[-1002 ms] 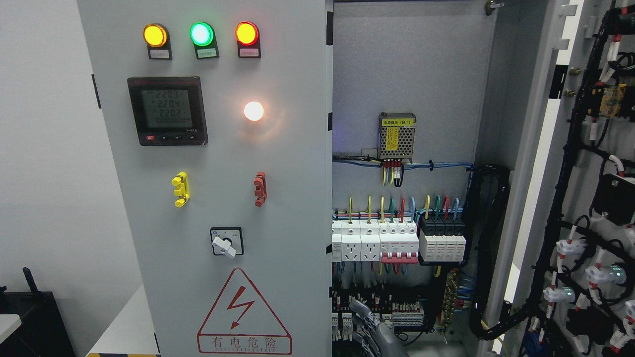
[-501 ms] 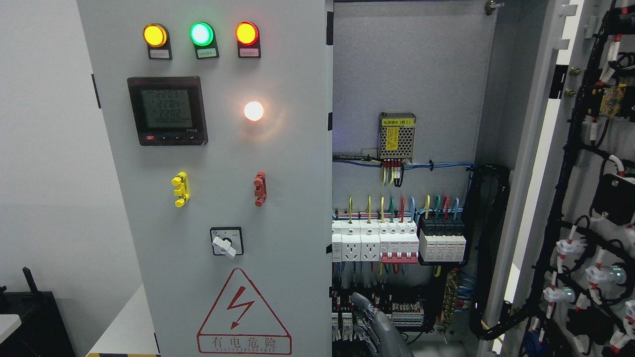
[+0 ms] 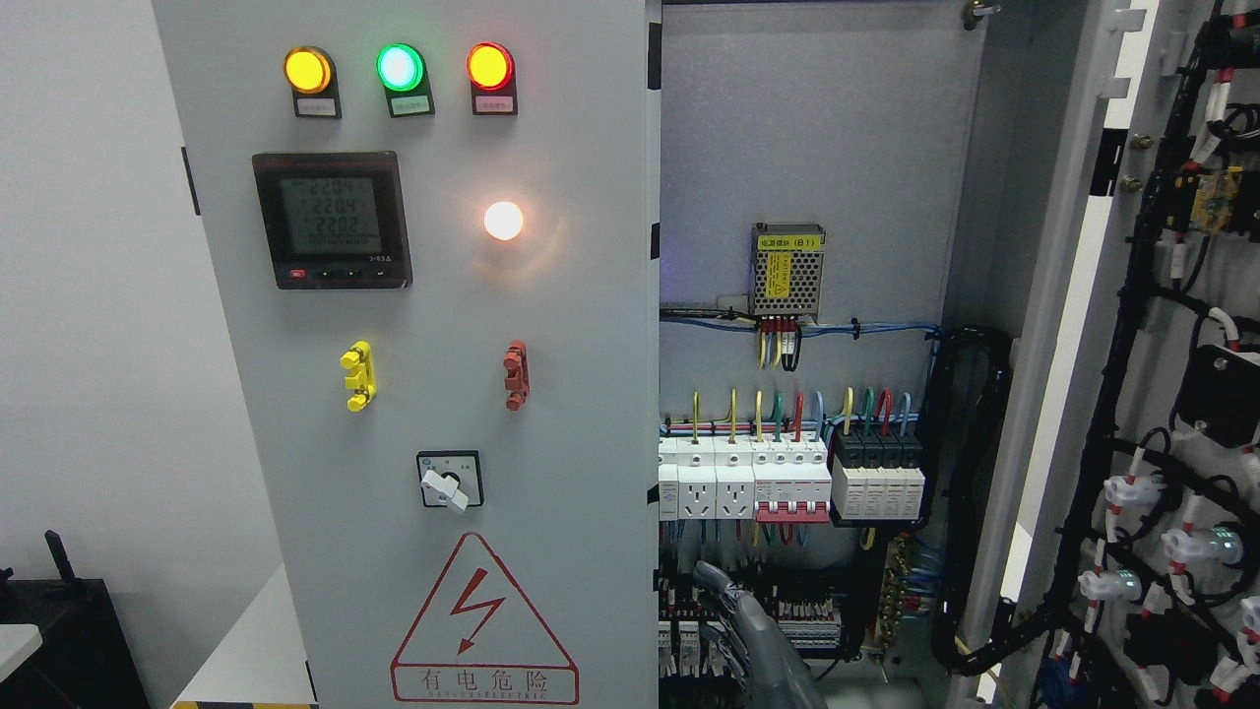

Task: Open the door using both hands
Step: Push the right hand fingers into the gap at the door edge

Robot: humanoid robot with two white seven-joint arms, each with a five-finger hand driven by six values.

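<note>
One robot hand (image 3: 753, 640) shifts sideways inside the cabinet beside the shut left door (image 3: 443, 394), ready to push; its grip is unclear.

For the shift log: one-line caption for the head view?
Cabinet's right door swung open on wiring; left door shut; one robot hand low at centre.

grey door (image 3: 413, 295), (red) warning triangle (image 3: 482, 618)
</note>
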